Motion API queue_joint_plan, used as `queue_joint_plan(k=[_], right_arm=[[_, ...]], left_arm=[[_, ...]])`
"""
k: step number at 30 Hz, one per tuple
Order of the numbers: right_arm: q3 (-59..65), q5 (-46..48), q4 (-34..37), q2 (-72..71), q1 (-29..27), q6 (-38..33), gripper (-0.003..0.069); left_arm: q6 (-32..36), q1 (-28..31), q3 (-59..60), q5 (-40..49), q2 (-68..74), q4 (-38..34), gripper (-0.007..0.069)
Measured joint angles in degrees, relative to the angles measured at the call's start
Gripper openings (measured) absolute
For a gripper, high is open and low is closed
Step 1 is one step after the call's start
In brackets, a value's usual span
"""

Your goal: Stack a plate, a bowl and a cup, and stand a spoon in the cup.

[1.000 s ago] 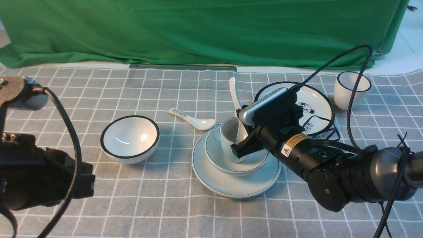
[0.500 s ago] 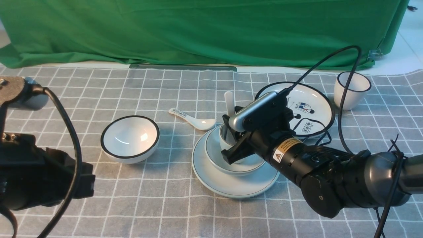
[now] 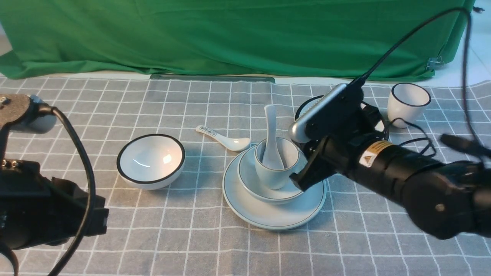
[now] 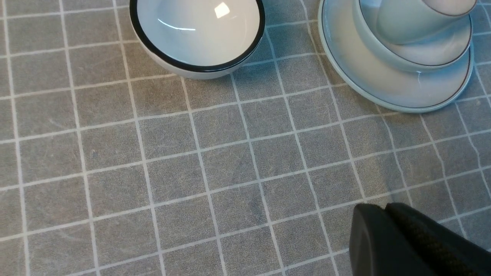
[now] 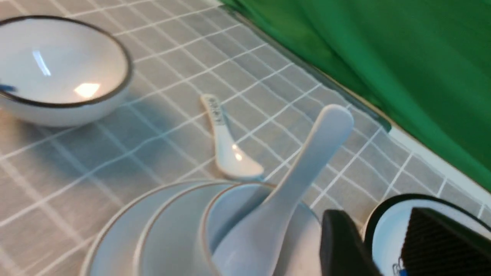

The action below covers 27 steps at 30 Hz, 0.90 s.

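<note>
Your plate (image 3: 268,216) on the counter (image 3: 191,230) carries the bowl (image 3: 249,180), then the cup (image 3: 270,178), with the spoon (image 3: 271,130) leaning inside. The right end effector (image 3: 303,179), part open and empty, sits just beside the cup: a careless swing could topple the spoon. The left end effector (image 4: 383,210) is closed and empty.

The spoon (image 5: 303,176) stood in the cup (image 5: 224,218), scoop end down inside and handle leaning up over the rim. The cup sat in the bowl (image 5: 168,230), and the bowl on the plate (image 5: 115,245) (only part of each showed). Just beside the cup, the right gripper (image 5: 376,218) had its two dark fingers (image 5: 341,245) apart, gripping nothing. Behind the gap lay a black-rimmed plate (image 5: 385,230) with a small printed figure. On the checked cloth (image 5: 161,161), a marked spoon (image 5: 226,147) lay near the stack, and a black-rimmed bowl (image 5: 57,73) farther off.
</note>
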Motion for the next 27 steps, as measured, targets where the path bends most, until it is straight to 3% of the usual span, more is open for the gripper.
queue_joint_plan(k=[3,6,7,9,18,27], right_arm=[[0.0,8.38,0.05,-6.26,-0.45,0.32,0.0202],[0.0,16.43,0.12,-13.79,-2.51,2.64,0.0077],[0.0,17.09,0.12,-14.43,-3.03,2.97,0.0071],[0.0,30.09,0.12,-26.35,-9.08,8.65,0.0029],[0.37,46.31,-3.64,-53.83,-22.57,18.79,0.0025],[11.67,41.41,-6.72,-77.04,-25.68,27.73,0.0023]], left_arm=[[0.0,0.0,0.0,0.05,0.0,0.0,0.0009],[0.0,0.0,0.0,0.37,0.0,0.0,0.0009],[0.0,0.0,0.0,0.37,0.0,0.0,0.0009],[0.0,0.0,0.0,0.48,0.0,0.0,0.0009],[0.0,0.0,0.0,-4.12,0.0,0.0,0.0009],[0.58,0.0,0.47,-9.32,0.0,0.0,0.0009]])
